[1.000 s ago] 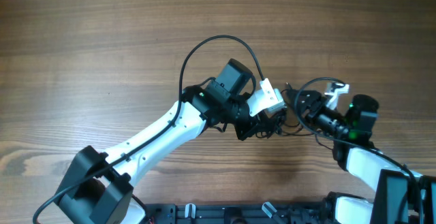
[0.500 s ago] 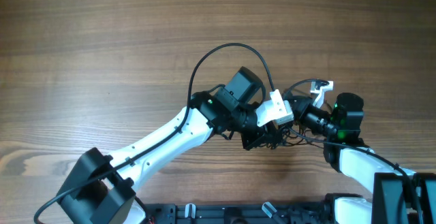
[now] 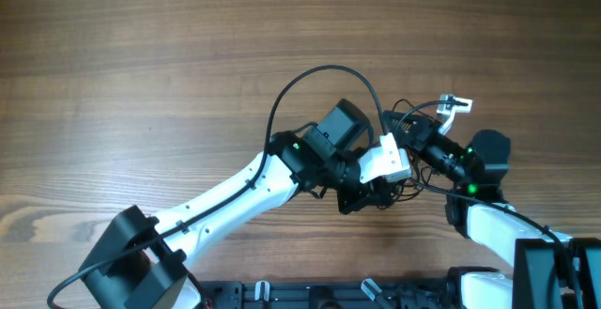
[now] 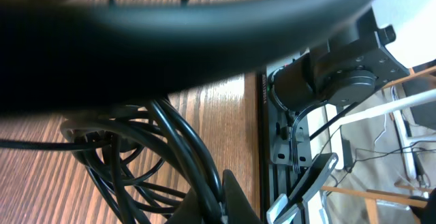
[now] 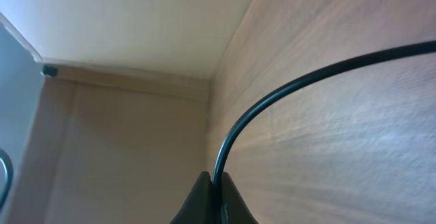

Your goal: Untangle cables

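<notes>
Both pincers are clamping shut on the cables (image 4: pixel 116 159), which are bunching right of centre over the counter (image 3: pixel 141 65): left pincer (image 4: pixel 216 200) by the knot, right pincer (image 5: pixel 213 188) on one strand (thin, likely slippery). Pulling apart is risking tightening the knot or losing that strand. No writing is showing.

My left arm (image 3: pixel 225 192) stretched in from the near-left of the cable knot (image 3: pixel 402 179). Its wrist was rolled over, so my left gripper (image 3: pixel 374 194) sat at the knot's left edge, fingertips pinched together with cords running in between them. My right arm (image 3: pixel 488 220) stood at the knot's near-right, bent back toward it. My right gripper (image 3: pixel 413 132) hung at the knot's far side, its fingertips closed on a single strand (image 5: pixel 272 94).
</notes>
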{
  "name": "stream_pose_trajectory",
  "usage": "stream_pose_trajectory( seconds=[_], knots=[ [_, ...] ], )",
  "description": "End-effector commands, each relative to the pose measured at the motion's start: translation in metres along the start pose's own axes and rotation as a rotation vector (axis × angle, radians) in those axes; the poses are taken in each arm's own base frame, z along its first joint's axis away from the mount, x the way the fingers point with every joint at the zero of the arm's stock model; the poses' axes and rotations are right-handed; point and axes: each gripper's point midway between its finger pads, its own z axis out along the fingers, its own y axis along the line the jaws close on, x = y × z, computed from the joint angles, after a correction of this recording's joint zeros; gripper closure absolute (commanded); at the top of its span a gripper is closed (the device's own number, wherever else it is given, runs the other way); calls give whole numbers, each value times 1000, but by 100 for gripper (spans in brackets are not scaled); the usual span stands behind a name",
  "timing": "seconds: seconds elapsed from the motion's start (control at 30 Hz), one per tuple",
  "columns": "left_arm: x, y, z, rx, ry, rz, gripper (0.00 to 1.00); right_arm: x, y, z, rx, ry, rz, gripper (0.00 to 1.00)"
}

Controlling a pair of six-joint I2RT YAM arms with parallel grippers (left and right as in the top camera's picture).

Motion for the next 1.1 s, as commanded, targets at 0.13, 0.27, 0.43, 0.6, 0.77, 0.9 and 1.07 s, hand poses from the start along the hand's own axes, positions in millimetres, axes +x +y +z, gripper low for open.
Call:
stream_pose_trajectory(
  seconds=[0.13,0.27,0.43,0.6,0.77,0.9,1.07],
  knots=[
    [-5,9,-5,-87,-1,73,96,12,11,7,-24,56,282,96],
    [-8,33,-9,-228,5,58,96,22,13,9,-25,103,366,96],
    [-21,38,-9,-256,-44,53,96,14,11,12,-18,45,447,96],
    [-17,14,3,-173,-21,67,96,-31,0,7,-12,-233,489,96],
    [-2,-15,17,-87,49,63,96,-68,-8,-7,-14,-457,487,96],
    [14,-16,16,-92,111,27,96,-85,-22,-21,32,-556,455,96],
    [28,11,1,-185,151,-48,96,-93,-54,-38,194,-587,328,92]
  ],
)
